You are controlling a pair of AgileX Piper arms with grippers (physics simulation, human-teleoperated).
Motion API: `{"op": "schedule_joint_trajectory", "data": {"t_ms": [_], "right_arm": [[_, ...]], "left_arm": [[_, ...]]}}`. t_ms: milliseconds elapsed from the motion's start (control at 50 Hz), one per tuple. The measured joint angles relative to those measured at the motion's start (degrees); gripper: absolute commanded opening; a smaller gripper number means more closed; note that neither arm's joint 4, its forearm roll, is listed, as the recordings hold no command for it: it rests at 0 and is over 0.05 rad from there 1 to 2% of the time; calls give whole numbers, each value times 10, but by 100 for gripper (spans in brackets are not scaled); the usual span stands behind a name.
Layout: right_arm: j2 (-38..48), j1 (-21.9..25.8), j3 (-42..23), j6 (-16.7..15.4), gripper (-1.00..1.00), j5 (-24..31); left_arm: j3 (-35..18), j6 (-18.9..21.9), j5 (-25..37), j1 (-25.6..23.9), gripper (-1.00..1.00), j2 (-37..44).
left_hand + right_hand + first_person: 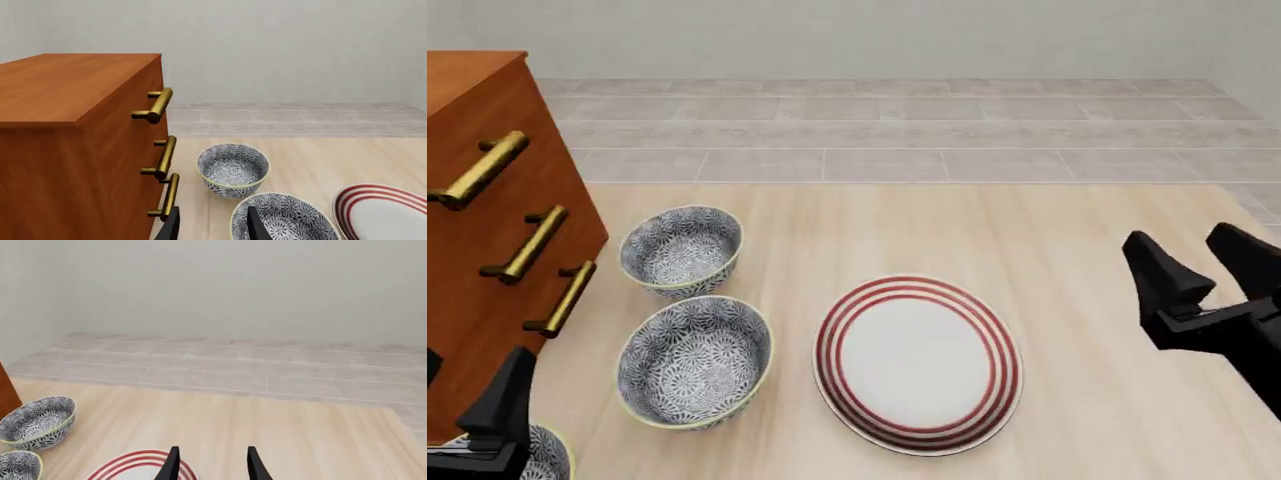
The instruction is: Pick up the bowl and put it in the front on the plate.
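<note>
Nearest me, my left end effector (467, 420) hangs open, empty, beside the bowl (694, 362), which sits on the desk (1094, 240) left of the plate (918, 362). My right end effector (1208, 270) is open, empty.

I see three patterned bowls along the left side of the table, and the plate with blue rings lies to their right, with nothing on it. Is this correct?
Not quite. The rings on the plate are red, not blue, as the front view shows. The rest holds: three patterned bowls stand along the left, the nearest one only partly in view, and the plate lies to their right with nothing on it.
</note>
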Motion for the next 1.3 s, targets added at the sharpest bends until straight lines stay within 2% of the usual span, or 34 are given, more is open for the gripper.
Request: {"op": "schedule_joint_trajectory", "data": {"t_ms": [180,460,920,1300], "right_arm": [[123,51,-89,14,100,-6],[269,122,-212,15,100,13],[419,198,-372,17,100,81],[523,236,-475,51,100,128]], "left_arm": [[0,0,0,0,100,0],[0,0,0,0,100,0],[0,0,0,0,100,0],[0,0,0,0,100,0]]}}
